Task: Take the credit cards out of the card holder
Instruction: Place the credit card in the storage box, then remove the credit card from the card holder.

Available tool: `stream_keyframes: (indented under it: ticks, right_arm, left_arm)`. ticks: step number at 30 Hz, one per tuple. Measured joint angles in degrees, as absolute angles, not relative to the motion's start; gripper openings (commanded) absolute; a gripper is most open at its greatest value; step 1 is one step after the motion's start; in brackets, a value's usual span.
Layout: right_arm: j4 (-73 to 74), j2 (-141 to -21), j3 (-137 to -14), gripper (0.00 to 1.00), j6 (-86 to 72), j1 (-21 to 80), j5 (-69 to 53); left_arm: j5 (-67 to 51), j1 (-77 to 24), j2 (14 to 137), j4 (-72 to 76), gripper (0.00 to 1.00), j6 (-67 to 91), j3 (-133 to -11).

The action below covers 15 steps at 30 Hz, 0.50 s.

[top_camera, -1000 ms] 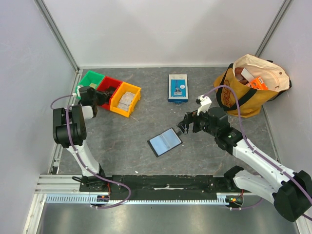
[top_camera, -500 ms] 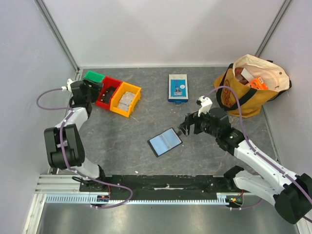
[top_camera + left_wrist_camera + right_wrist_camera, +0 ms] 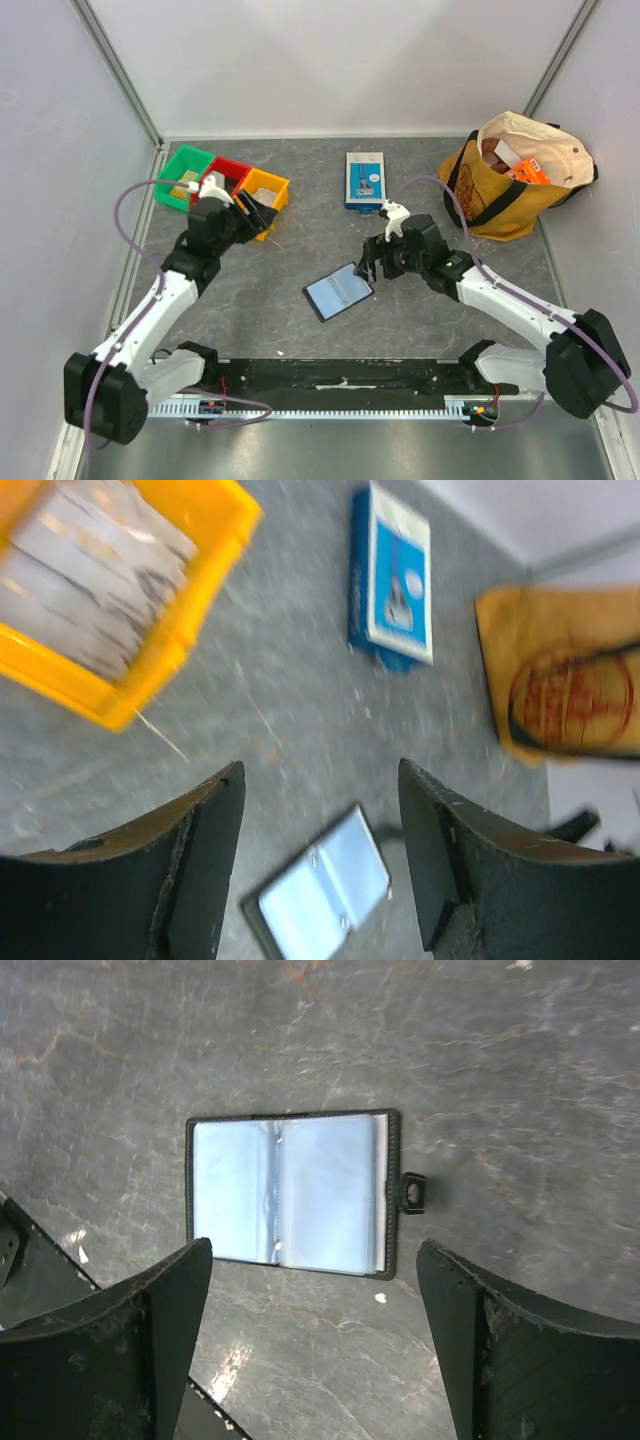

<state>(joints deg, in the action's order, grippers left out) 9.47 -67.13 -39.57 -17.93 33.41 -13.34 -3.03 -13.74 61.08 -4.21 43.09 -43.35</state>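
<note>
Both tools are wide and empty. The left tool [image 3: 320, 770] has swung away from the bins [image 3: 222, 190] at upper left and now heads for centre frame. The right tool [image 3: 368, 262] hovers over the open card holder [image 3: 290, 1192], which lies flat on the surface [image 3: 300, 235]. I can't tell whether any credit cards remain.

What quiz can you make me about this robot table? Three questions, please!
1. True or false: the card holder lies open on the table.
2. Which gripper is nearer the card holder? A: the left gripper. B: the right gripper.
3. Fill in: the coloured bins at the back left number ____.
Key: 1 true; 2 B; 3 three.
</note>
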Motion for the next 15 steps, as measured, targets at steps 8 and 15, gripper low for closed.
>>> stream_keyframes:
  ticks: [8,15]
  right_arm:
    - [11.07,-72.31,-42.63,0.79,-18.00,41.04,-8.82]
    - [12.60,-78.04,-43.42,0.71,-18.20,44.53,-3.62]
  left_arm:
    - [-0.34,-32.82,54.59,-9.91,0.61,42.57,-37.01]
    - [2.07,-45.28,62.04,-10.76,0.51,42.76,-36.18]
